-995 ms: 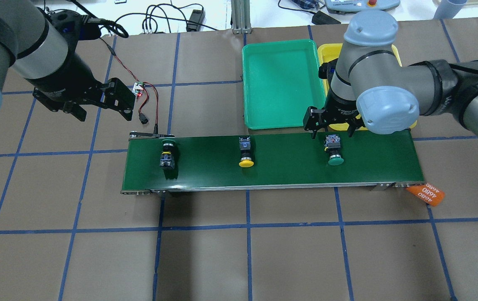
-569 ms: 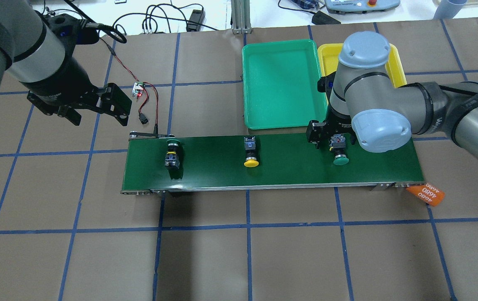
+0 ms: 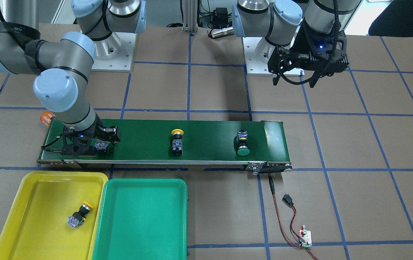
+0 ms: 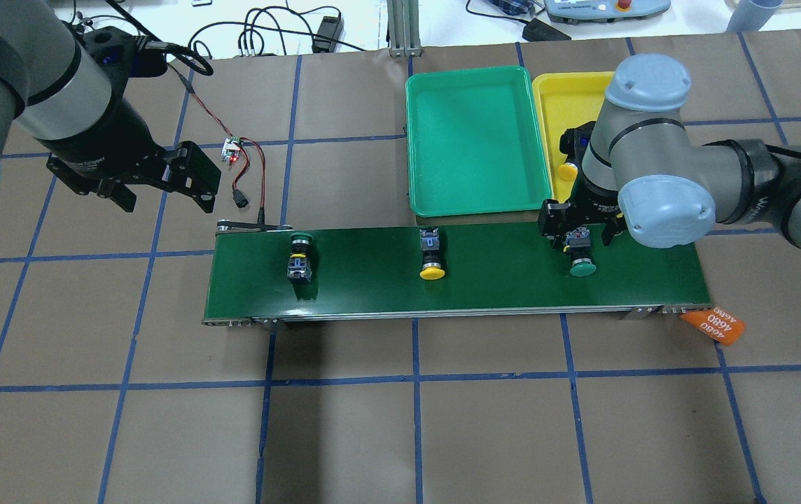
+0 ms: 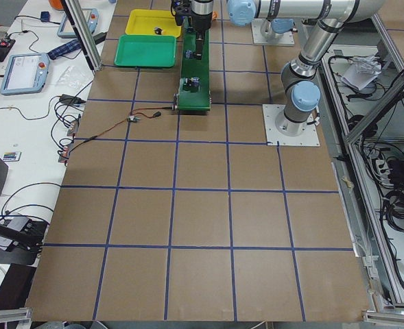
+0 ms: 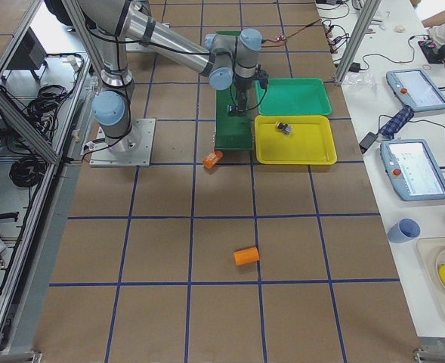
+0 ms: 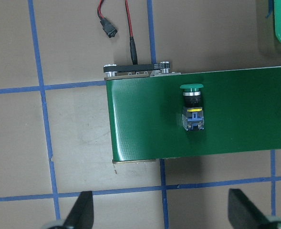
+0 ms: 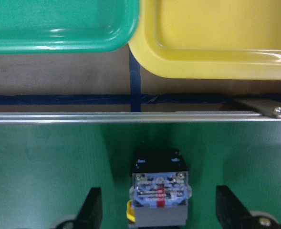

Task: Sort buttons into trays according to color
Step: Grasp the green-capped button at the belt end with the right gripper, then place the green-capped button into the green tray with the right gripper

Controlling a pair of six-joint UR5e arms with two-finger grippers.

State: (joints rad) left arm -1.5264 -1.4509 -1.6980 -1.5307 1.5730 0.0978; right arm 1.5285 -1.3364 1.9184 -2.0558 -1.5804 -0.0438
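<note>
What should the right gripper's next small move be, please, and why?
Probably close the right gripper on the green-capped button. Its open fingers straddle the button's body on the belt, so it looks lined up for a grasp.

Two green-capped buttons, two yellow-capped buttons, so that's four in all. Two trays: one green tray, one yellow tray. One conveyor belt. And two orange cylinders.
</note>
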